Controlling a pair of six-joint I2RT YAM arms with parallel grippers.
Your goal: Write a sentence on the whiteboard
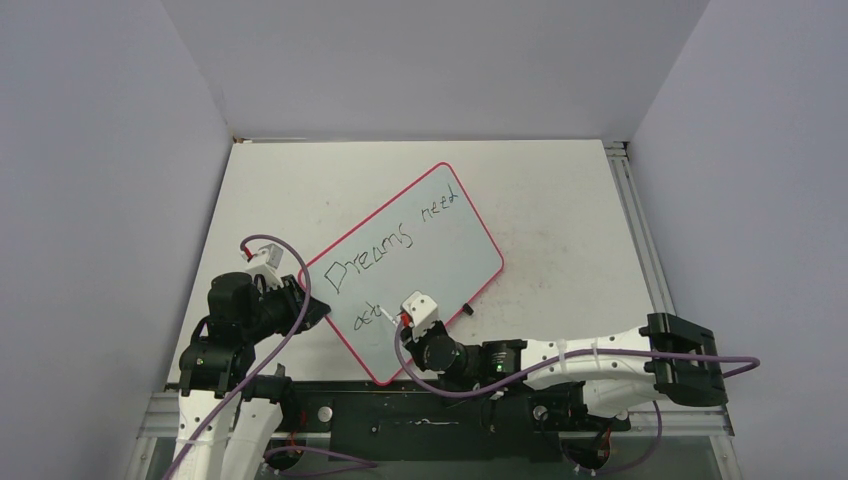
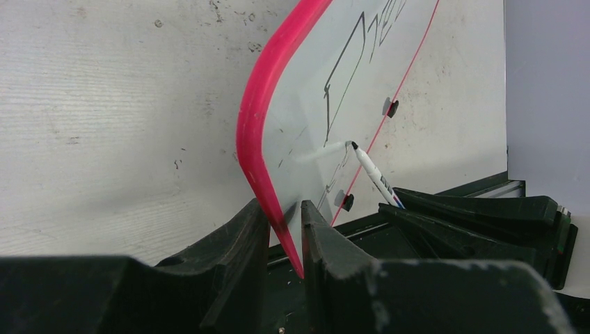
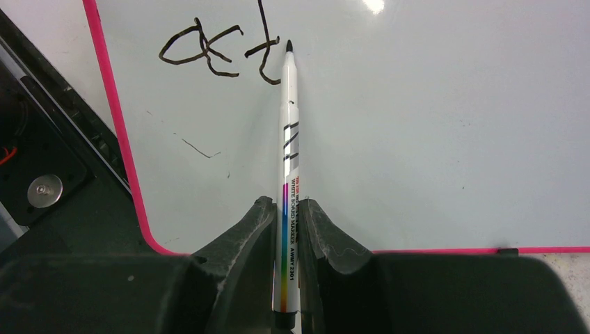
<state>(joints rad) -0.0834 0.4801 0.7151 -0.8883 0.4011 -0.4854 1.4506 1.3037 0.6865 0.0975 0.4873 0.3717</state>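
Observation:
The whiteboard lies slanted on the tabletop, pink-rimmed. The sentence reads "Dreams need" in the upper row, with a few letters of a lower row beneath. My left gripper is shut on the board's near-left corner; in the left wrist view the pink rim runs down between the jaws of the left gripper. My right gripper is shut on a white marker. The marker's black tip sits at the last written letter on the whiteboard. The marker also shows in the left wrist view.
Grey walls close in the scuffed white tabletop on three sides. A black base rail runs along the near edge under both arms. Purple cables loop off the wrists. Two small black feet show under the board.

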